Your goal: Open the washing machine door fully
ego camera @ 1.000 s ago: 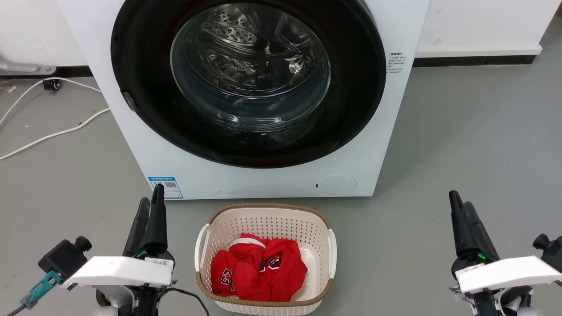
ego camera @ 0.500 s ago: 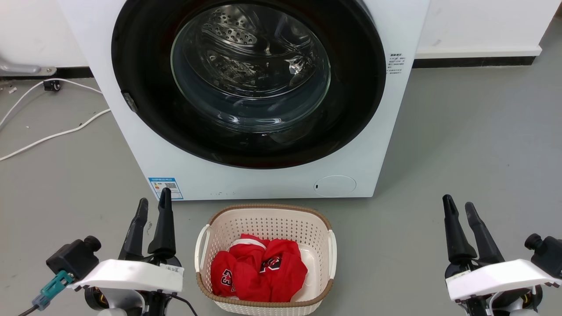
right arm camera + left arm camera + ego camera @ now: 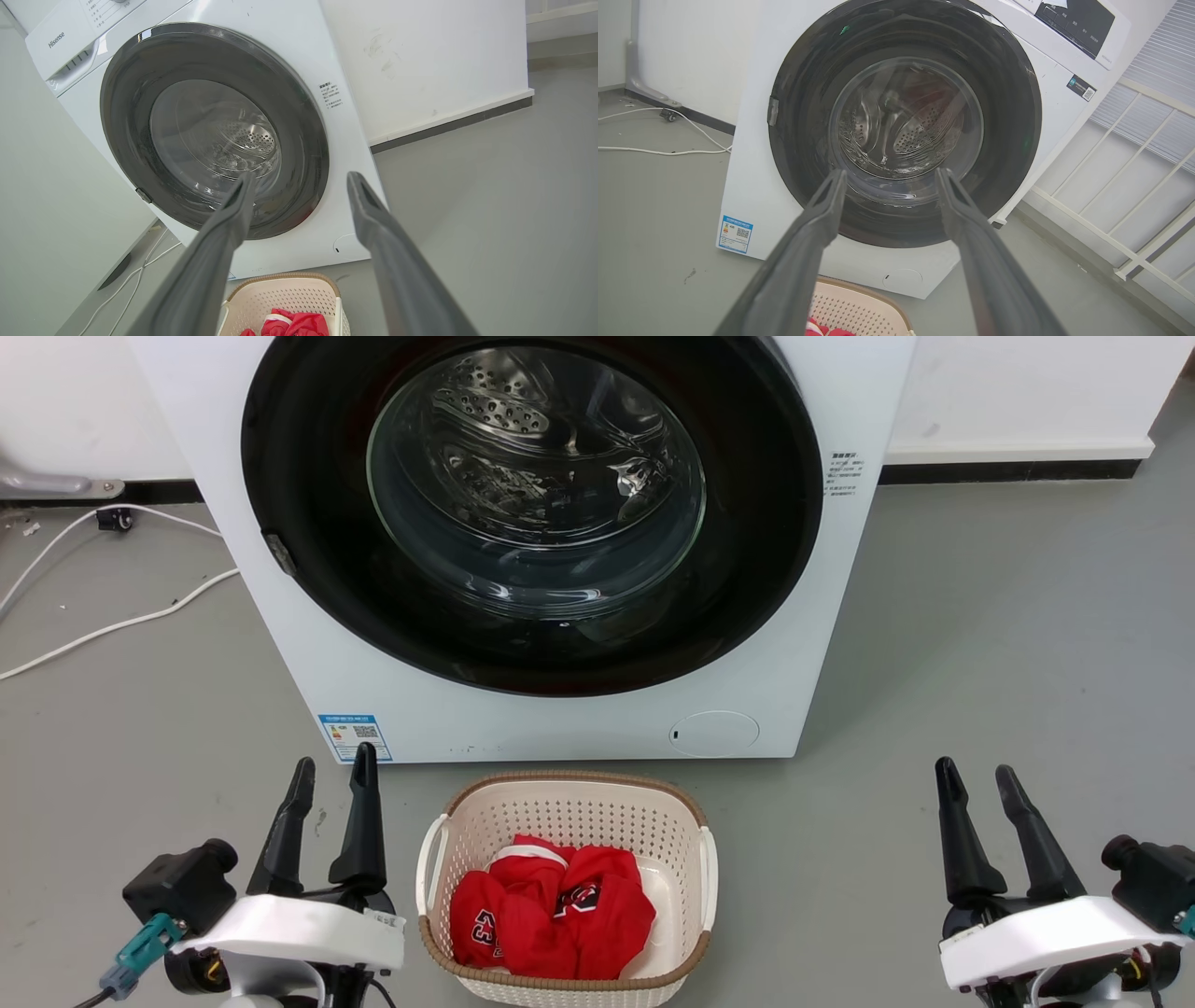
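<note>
The white washing machine stands ahead on the grey floor. Its round glossy black door with the clear glass bowl lies flat against the front, closed, with a small latch tab on its left rim. The door and the door look the same in both wrist views. My left gripper is open, low at the left, well short of the machine. At the lower right my right gripper is open too, with nothing between its fingers.
A cream perforated basket holding red clothes sits on the floor just before the machine, between my arms. White cables trail over the floor at the left. A white rail stands to the machine's right.
Both grippers have gone from shut to open. Both arms have drawn a little lower in the view.
</note>
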You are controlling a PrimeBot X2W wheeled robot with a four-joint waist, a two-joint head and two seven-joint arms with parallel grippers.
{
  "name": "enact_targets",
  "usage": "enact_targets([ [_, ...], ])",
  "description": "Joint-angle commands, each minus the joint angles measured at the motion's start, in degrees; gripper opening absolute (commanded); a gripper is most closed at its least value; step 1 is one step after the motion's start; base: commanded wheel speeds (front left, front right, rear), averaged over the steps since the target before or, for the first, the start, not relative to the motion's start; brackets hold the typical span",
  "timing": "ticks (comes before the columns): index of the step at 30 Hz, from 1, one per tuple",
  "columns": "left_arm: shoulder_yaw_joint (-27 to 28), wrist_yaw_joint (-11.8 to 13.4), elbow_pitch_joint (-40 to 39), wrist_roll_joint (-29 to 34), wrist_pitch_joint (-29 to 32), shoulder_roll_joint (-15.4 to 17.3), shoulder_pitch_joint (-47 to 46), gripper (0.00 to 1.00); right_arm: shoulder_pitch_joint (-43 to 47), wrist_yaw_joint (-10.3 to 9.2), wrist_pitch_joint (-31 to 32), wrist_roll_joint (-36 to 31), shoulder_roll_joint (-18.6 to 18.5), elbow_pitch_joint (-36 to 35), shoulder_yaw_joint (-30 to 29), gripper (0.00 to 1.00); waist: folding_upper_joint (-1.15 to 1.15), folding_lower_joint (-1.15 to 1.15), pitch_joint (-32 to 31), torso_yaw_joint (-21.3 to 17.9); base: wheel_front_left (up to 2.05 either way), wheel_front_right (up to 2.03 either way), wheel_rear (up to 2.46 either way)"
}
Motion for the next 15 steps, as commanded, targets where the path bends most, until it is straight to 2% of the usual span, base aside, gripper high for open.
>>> enact_targets([
  [1,-0.1,-0.1,-0.5,1.4,-0.4,0.2,0.2,1.0,0.0,0.09,-0.5,-1.3,0.1,-1.0,-0.1,1.0,0.0,0.0,0.0,0.0,0.0,0.0,0.0],
  [15,-0.2,0.4,-0.3,10.3,-2.2,0.1,0.2,1.0,0.5,0.11,-0.6,-11.2,0.2,-2.5,0.1,1.0,0.0,0.0,0.1,0.1,0.0,0.0,0.0],
])
